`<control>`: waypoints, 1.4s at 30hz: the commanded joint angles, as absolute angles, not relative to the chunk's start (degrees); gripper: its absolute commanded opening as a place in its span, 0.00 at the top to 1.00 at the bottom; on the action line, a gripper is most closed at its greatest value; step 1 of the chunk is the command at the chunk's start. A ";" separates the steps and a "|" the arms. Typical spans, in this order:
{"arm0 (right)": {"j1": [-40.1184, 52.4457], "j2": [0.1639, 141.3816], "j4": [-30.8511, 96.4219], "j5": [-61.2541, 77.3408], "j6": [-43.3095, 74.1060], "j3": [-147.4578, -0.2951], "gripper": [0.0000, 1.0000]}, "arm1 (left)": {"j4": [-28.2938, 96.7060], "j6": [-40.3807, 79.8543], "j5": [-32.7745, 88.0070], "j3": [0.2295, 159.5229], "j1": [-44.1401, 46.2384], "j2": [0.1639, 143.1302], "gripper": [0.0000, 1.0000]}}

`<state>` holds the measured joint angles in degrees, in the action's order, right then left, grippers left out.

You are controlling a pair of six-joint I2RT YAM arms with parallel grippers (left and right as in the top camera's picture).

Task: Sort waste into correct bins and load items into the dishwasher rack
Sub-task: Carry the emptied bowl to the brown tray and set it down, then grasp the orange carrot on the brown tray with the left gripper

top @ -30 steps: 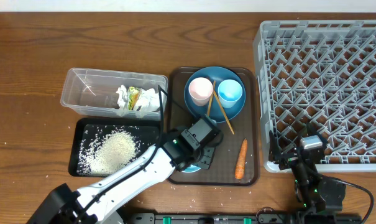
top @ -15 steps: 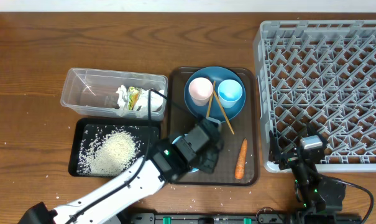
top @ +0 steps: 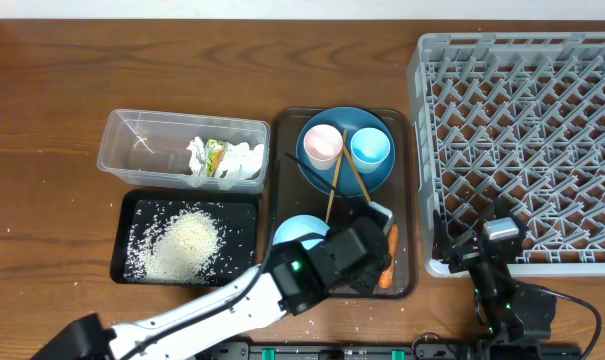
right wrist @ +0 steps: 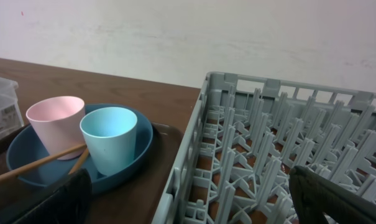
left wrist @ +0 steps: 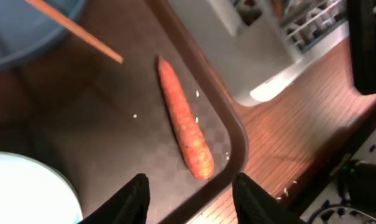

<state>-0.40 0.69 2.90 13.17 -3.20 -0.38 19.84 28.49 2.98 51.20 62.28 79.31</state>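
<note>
Grained brown wooden worktop (top: 42, 120) carries a dark tray (top: 402, 200) with a fine checkered surface (its rim is smooth and rounded), where the tapered, rough orange carrot (left wrist: 186, 127) lies below the left claw (left wrist: 191, 190), fingers apart and empty, while the right claw (right wrist: 191, 199) stands wide apart beside the grey plastic lattice rack (top: 522, 120).

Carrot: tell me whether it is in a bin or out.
Out: the carrot lies flat on the brown tray, near its rim; the open left hand hovers over it.
</note>
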 commanded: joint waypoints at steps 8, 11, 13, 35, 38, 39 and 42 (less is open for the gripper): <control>-0.78 0.38 3.20 12.86 -3.49 -0.32 0.01 | 29.21 24.91 0.03 64.99 64.40 91.79 0.50; -0.78 0.38 3.20 12.88 -3.51 -0.32 0.01 | 29.34 24.97 -2.04 65.39 65.45 94.59 0.49; -0.78 0.38 3.20 12.86 -3.51 -0.32 0.01 | 29.36 24.97 -2.20 65.39 66.00 96.09 0.49; -0.78 0.54 3.20 12.86 -3.51 -0.32 0.01 | 24.45 25.34 -4.16 65.17 68.71 105.19 0.48; -0.78 0.54 3.20 12.86 -3.51 -0.32 0.01 | 23.40 25.32 -5.56 65.17 68.71 106.17 0.48; -0.78 0.54 3.20 12.86 -3.51 -0.32 0.01 | 22.96 25.32 -5.89 65.17 68.71 106.56 0.48; -0.78 0.54 3.20 12.88 -3.51 -0.32 0.01 | 21.74 25.32 -5.91 65.12 68.71 108.22 0.48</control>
<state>-0.43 0.73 3.14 11.46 -3.49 -0.38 22.04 25.67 -3.86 64.66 68.64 105.71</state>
